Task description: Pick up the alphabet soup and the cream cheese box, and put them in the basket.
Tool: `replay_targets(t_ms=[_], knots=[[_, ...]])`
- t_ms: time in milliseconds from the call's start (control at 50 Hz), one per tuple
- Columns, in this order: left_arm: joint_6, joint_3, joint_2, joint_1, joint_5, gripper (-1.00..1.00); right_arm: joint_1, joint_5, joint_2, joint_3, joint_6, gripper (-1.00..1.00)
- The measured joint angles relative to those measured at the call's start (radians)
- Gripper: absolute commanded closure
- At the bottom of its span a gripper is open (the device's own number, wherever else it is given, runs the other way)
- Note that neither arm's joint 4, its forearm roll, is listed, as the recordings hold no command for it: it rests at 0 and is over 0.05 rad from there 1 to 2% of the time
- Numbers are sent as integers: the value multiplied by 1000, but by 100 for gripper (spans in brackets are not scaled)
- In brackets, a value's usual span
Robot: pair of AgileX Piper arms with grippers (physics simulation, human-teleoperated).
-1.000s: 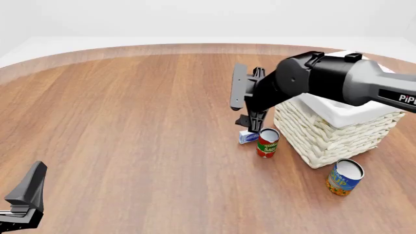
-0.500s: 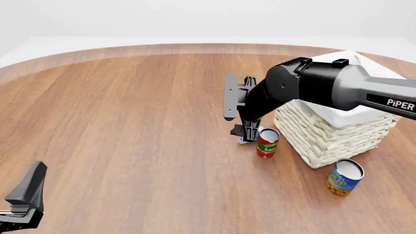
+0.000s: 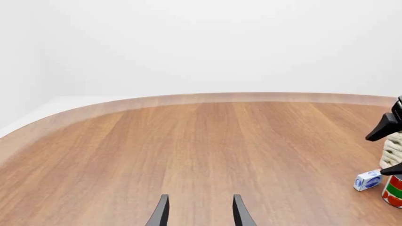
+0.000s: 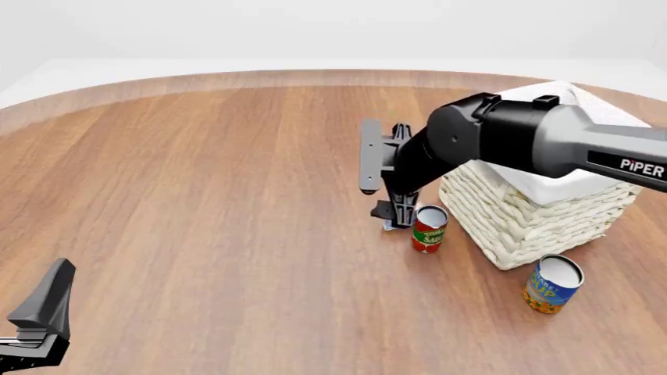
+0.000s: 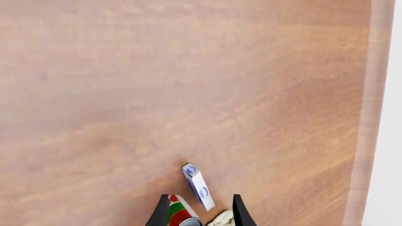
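1. Front view: the right gripper [image 4: 392, 212] points down at the wooden table [image 4: 208, 180] just left of the white wicker basket [image 4: 521, 211], beside the red and green tomato sauce can [image 4: 429, 228]. The cream cheese box [image 4: 389, 225] shows only as a sliver under the fingertips; its lie cannot be read here. The alphabet soup [image 4: 552, 283] stands upright near the basket's nearest corner, well apart from both grippers. The left gripper [image 4: 40, 316] sits low at the near left edge.
2. Left wrist view: the left gripper's [image 3: 198, 214] jaws stand apart with bare table between them. The cream cheese box [image 3: 368, 180] lies on the table just beside the tomato sauce can [image 3: 393, 190], its long axis slanting.
3. Right wrist view: the right gripper's [image 5: 199, 212] jaws are apart, holding nothing. The cream cheese box [image 5: 197, 186] rests on a narrow edge, its long axis running obliquely, one end between the fingertips and the other pointing away from them. The tomato sauce can [image 5: 178, 213] sits beside it.
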Motion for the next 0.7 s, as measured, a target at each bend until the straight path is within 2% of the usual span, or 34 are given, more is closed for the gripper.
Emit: replay_targets(t_ms=[460, 700], knots=[[0, 0, 0, 0, 0, -100, -29, 6, 65, -25, -50, -100], [0, 0, 0, 0, 0, -100, -43, 47, 113, -79, -71, -100]])
